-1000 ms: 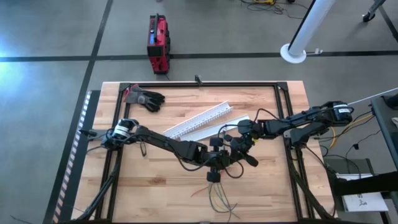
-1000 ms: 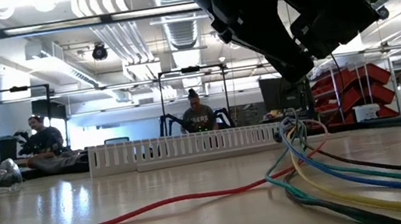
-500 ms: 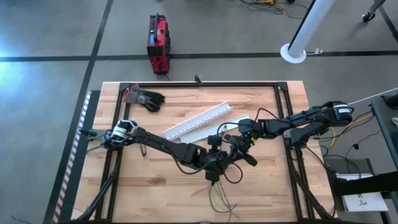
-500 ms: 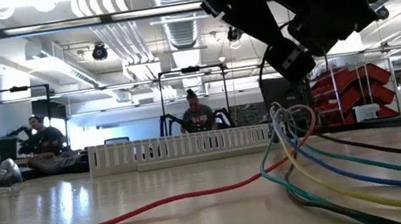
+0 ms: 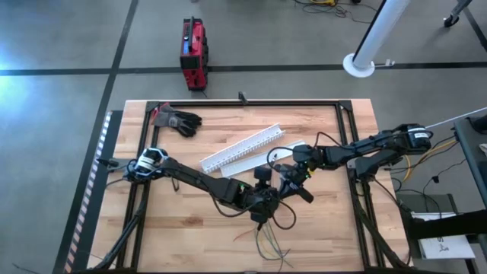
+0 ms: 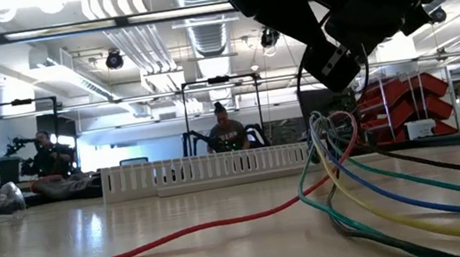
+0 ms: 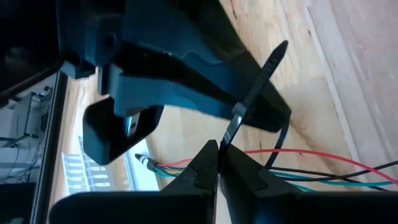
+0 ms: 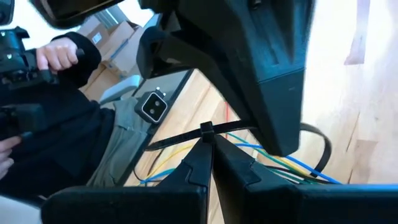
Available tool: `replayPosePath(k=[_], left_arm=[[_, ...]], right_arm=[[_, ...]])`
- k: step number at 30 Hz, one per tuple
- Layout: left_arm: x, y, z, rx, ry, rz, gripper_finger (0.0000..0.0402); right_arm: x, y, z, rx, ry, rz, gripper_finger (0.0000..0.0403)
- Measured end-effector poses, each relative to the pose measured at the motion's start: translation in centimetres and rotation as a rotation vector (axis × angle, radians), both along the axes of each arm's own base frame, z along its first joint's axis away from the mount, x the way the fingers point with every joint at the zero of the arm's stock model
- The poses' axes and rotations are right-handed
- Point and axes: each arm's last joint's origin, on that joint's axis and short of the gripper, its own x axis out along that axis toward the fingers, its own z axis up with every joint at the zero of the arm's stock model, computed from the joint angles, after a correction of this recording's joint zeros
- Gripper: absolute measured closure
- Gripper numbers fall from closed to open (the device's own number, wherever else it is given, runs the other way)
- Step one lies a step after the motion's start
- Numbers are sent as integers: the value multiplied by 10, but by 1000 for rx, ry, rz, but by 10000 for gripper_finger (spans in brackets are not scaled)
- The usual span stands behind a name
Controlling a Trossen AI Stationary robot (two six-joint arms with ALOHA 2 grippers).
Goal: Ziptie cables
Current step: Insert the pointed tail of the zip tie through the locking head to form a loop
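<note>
The cables, thin green, yellow, blue, red and dark wires, lie fanned out toward the table's near edge. Their bunched end is raised off the wood under both grippers. A black ziptie makes a loop that the cables seem to pass through. My left gripper and my right gripper meet at mid-table, both shut on the ziptie. One red wire trails off along the table. My left gripper pinches the ziptie's strap between its two fingertips, a little below the free tail that sticks out beyond them. The fingers lie across the strap. The strap is clear of the table. My right gripper pinches the ziptie at its head between its two fingertips. The tail runs off to one side, the loop to the other. The cables hang below, their far lengths resting on the table.
A white slotted channel and its flat lid lie slantwise just beyond the grippers. A black glove sits at the far left corner. People sit beyond the table, and a person's hand shows in the right wrist view.
My left gripper has shifted a little toward the near edge, staying shut beside the right one. The cables' bunched end has been lifted slightly higher off the table while their long ends stay lying on the wood.
</note>
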Motion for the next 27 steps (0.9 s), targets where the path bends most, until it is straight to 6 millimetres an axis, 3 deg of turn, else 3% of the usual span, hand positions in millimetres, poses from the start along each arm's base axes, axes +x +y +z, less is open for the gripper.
replayPosePath(k=[19, 27], left_arm=[[-1, -15, 2, 51, -15, -92, 401], [-8, -15, -7, -54, 37, -5, 401]], right_arm=[[2, -2, -1, 42, 52, -67, 403], [2, 0, -1, -18, 11, -82, 397]])
